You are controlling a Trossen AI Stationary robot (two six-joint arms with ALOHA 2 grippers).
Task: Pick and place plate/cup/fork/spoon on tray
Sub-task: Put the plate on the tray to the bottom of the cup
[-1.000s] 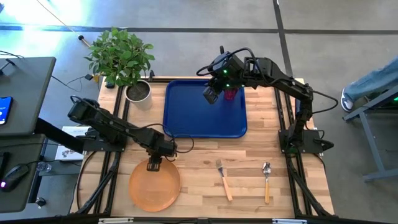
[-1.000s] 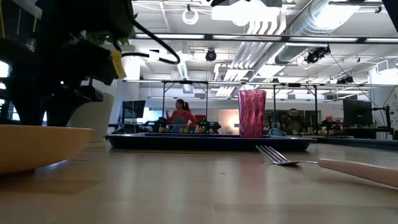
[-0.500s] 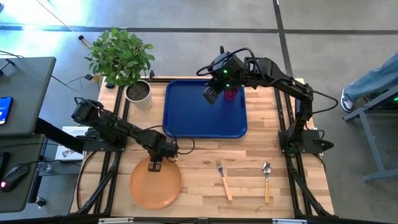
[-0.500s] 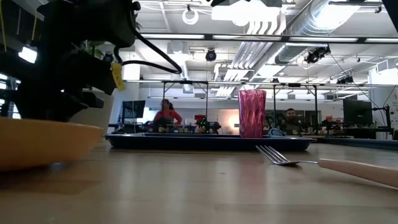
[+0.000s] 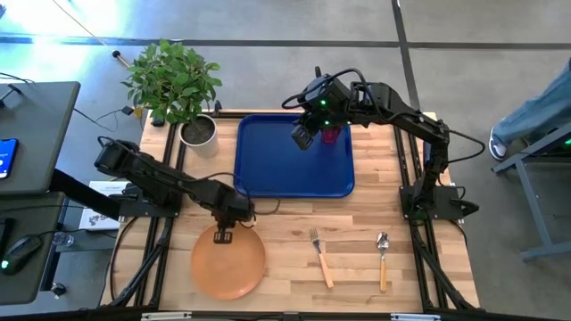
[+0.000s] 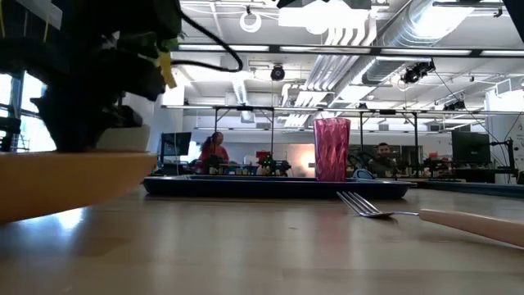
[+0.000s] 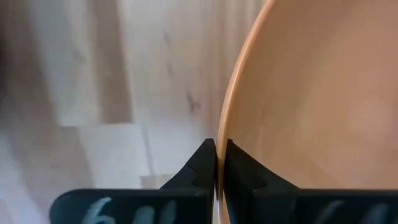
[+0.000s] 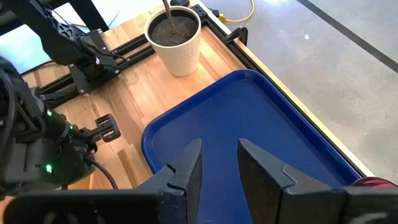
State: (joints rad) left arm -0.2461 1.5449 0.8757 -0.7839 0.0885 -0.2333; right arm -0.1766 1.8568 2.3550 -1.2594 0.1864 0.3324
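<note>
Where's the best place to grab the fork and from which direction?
Probably the light wooden handle of the fork, taken from straight above. It lies flat on the table, tines toward the tray, with clear wood on both sides and the spoon well apart.

My table [image 5: 285, 259]: pale wood planks, grey concrete floor [image 5: 268, 80] around it. Leafy potted plant [image 5: 174, 80] at table's far left corner. Dark desk [image 5: 36, 134] left of table. Beyond table: open ceiling, ducts [image 6: 409, 33], strip lights, seated people [image 6: 214, 152].
</note>
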